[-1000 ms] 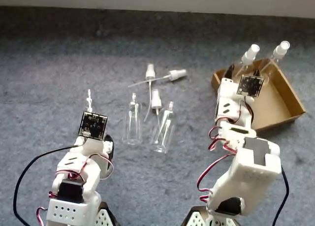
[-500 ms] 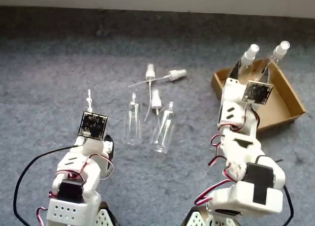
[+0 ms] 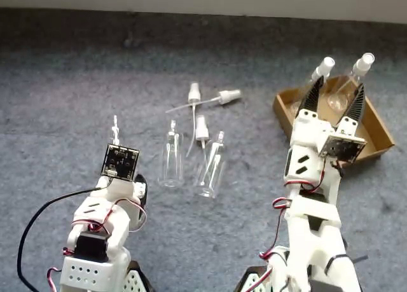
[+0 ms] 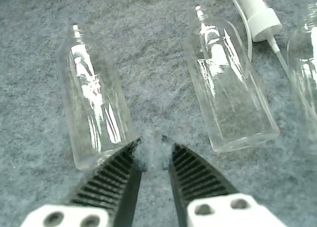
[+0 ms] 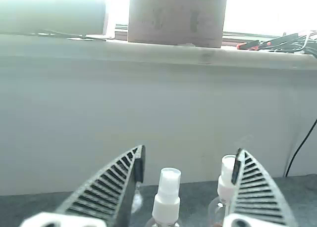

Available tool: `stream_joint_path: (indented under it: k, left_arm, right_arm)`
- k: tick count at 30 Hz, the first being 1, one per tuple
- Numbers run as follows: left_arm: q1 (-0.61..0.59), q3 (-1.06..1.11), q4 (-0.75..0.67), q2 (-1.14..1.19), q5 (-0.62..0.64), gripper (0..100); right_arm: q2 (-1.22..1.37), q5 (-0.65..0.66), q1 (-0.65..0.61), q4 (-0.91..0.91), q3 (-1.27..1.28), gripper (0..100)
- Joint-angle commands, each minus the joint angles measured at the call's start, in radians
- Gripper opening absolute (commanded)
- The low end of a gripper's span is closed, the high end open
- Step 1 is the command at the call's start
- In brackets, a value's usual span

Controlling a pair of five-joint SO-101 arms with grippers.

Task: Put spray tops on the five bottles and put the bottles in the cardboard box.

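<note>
Two capped bottles (image 3: 325,67) lie in the cardboard box (image 3: 375,130) at the right side of the bench (image 3: 63,69), their white spray heads poking over its far rim. So two of the five look finished.

Three bare bottles remain out on the bench, all lying down with open necks. Two are side by side near the middle (image 3: 170,159) (image 3: 210,166). The third (image 3: 115,128) is off to the left, just ahead of the left arm. Three loose spray tops, with their dip tubes trailing, lie just beyond the middle pair: two farther out (image 3: 194,91) (image 3: 229,96) and one (image 3: 201,128) between the two necks.

The right tool (image 3: 334,98) hangs over the box with its jaws spread wide and nothing in them. In its own wrist view the two spray heads (image 5: 167,186) stand between its fingers.

The left tool (image 4: 151,144) sits low over the bench with only a narrow gap between its jaws, and it is empty. The left-hand bare bottle (image 4: 94,93) lies just beside one finger.

What is left, as I judge it, is to fit each of the three tops to a bottle and then box those three.
</note>
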Motion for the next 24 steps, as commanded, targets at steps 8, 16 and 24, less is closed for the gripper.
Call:
stream_joint_path:
  k: [8, 16, 24]
  left_arm:
    - [0.018, 0.021, -0.012, -0.008, -0.008, 0]
    - [0.010, 0.021, -0.012, -0.008, -0.008, 0]
    - [0.008, 0.021, -0.012, -0.008, -0.009, 0]
  right_arm:
    - [-0.575, 0.005, 0.042, 0.539, -0.007, 24.8]
    - [-0.842, 0.005, 0.035, 0.937, -0.059, 24.8]
    - [-0.811, 0.011, -0.070, 1.371, -0.380, 24.8]
